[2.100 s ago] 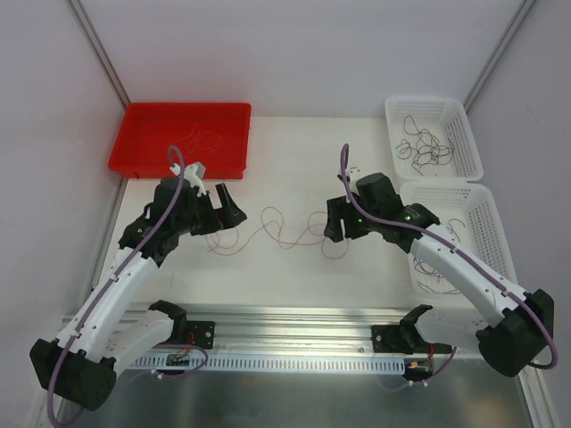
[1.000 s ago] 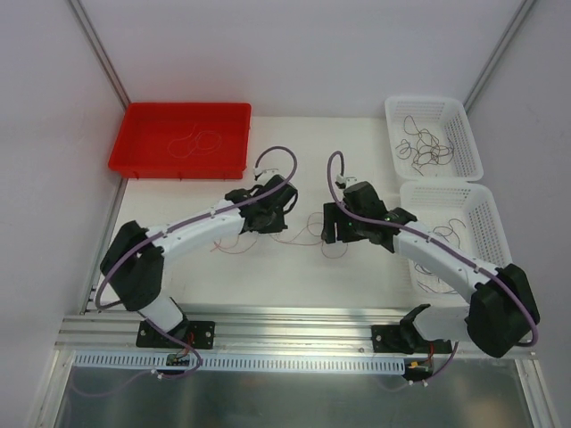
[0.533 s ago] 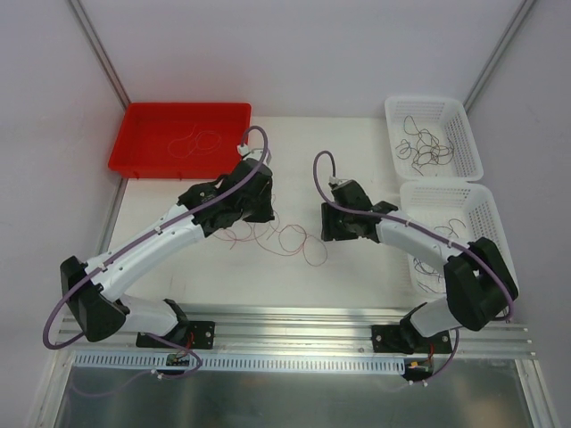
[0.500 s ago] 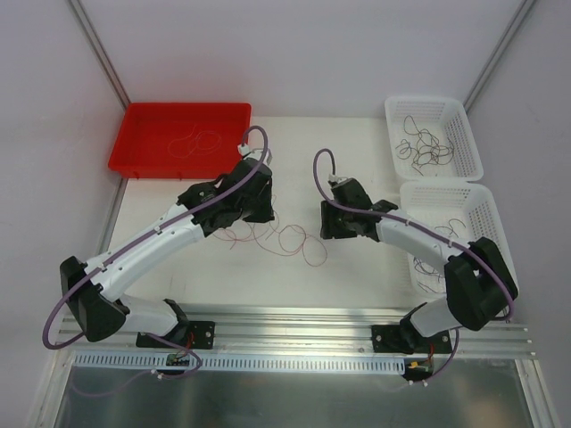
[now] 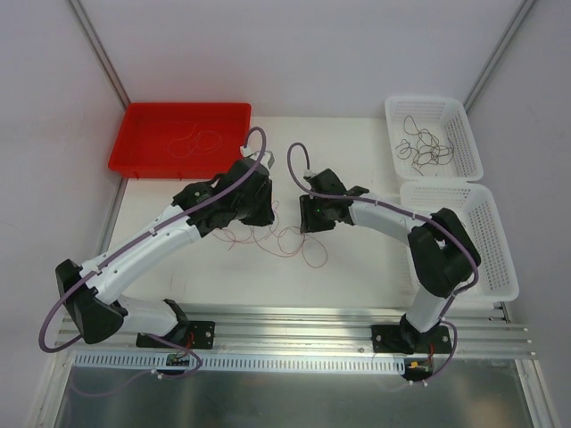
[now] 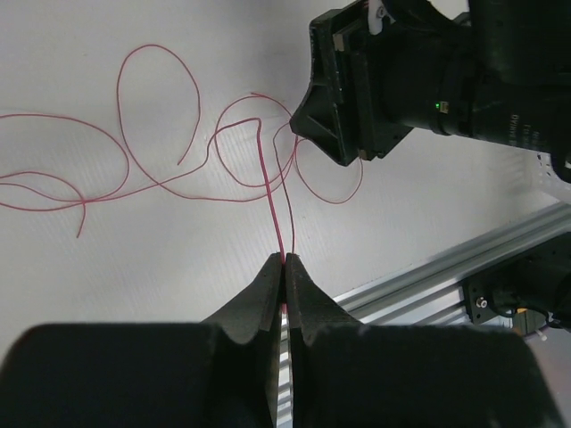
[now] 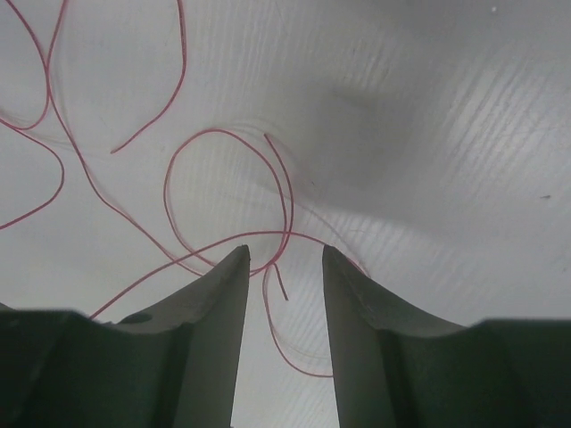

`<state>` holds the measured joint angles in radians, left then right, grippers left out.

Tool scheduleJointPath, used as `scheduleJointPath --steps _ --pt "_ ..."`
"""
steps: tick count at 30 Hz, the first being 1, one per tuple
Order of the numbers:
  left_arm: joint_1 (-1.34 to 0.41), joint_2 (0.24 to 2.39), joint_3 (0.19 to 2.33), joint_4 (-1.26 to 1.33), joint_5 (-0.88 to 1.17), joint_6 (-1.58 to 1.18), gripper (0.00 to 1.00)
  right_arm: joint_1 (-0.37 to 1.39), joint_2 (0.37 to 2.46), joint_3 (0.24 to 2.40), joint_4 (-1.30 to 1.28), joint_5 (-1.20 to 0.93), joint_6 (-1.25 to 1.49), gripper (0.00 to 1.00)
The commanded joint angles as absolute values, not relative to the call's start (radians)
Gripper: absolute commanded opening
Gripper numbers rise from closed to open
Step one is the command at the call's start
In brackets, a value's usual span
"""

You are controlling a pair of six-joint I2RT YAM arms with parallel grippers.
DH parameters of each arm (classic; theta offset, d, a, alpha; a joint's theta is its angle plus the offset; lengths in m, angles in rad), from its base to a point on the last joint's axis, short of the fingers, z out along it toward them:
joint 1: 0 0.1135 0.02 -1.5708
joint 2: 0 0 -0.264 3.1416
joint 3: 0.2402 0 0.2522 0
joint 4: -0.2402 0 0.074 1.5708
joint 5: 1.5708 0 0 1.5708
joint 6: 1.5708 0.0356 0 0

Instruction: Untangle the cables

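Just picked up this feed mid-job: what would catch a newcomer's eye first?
At the centre of the table lies a loose sprawl of red cables. The left gripper is shut on two red strands running out from its tips, while the right gripper hangs open beside it, a loop between its jaws. A red tray sits far left, a white basket of dark cables far right.

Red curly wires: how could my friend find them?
Look at the middle of the white table, between the left gripper and right gripper. The red cables loop there, the left gripper pinching them. The other wires sit in the two white baskets or the red tray; only these lie on the bare table.
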<state>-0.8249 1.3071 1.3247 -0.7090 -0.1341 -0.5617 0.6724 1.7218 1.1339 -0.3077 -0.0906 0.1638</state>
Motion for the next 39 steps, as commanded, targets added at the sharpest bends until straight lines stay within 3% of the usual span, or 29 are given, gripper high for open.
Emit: scheduleJointPath --steps 1,17,24,30,35,39 --pt "-0.830 1.264 1.335 -0.730 -0.121 -0.551 0.00 0.692 1.764 1.196 -0.308 -0.101 0.163 0.41" --pt "-0.830 1.239 1.309 -0.732 -0.161 -0.555 0.00 0.739 1.888 1.207 -0.314 -0.006 0.212 0.24" --pt "-0.819 1.192 1.315 -0.779 -0.261 -0.532 0.00 0.733 1.878 1.186 -0.376 0.142 0.190 0.01" --pt "-0.729 1.135 1.344 -0.874 -0.334 -0.485 0.00 0.677 1.838 1.163 -0.428 0.195 0.189 0.01" --pt "-0.528 1.060 1.350 -0.942 -0.339 -0.425 0.00 0.591 1.787 1.117 -0.471 0.218 0.178 0.01" --pt "-0.428 1.020 1.371 -1.002 -0.461 -0.373 0.00 0.474 1.724 1.060 -0.477 0.207 0.179 0.01"
